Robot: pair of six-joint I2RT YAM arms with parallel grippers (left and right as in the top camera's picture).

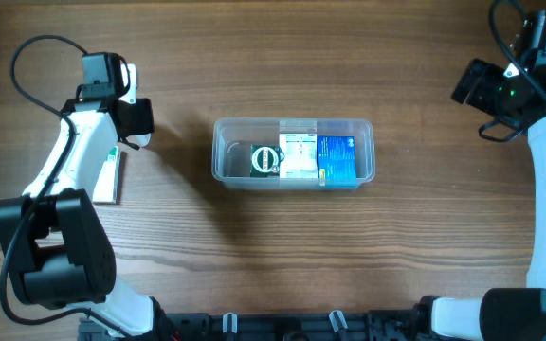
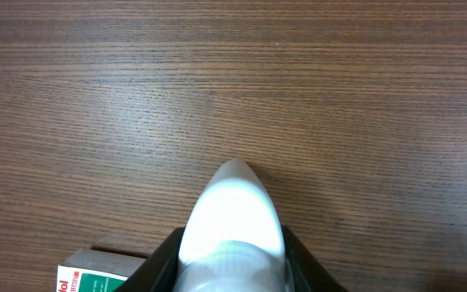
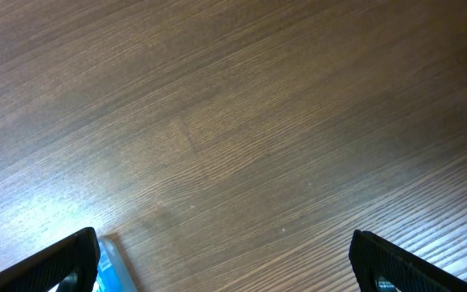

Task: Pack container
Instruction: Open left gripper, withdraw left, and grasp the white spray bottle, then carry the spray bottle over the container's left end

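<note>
The clear plastic container (image 1: pixel 227 131) stands at the table's middle. It holds a dark round item (image 1: pixel 266 159), a white box (image 1: pixel 299 155) and a blue box (image 1: pixel 338 158). My left gripper (image 1: pixel 136 117) is at the far left, well apart from the container, and is shut on a small bottle with a white rounded cap (image 2: pixel 233 219). In the left wrist view the jaws (image 2: pixel 233 264) grip it on both sides. My right gripper (image 1: pixel 470 83) is at the far right, raised, open and empty; its fingers (image 3: pixel 225 268) are spread wide over bare wood.
A green and white box (image 1: pixel 112 176) lies flat on the table under my left arm; its corner shows in the left wrist view (image 2: pixel 87 276). A pale blue clear edge (image 3: pixel 109 264) shows beside my right gripper's left finger; I cannot tell what it is.
</note>
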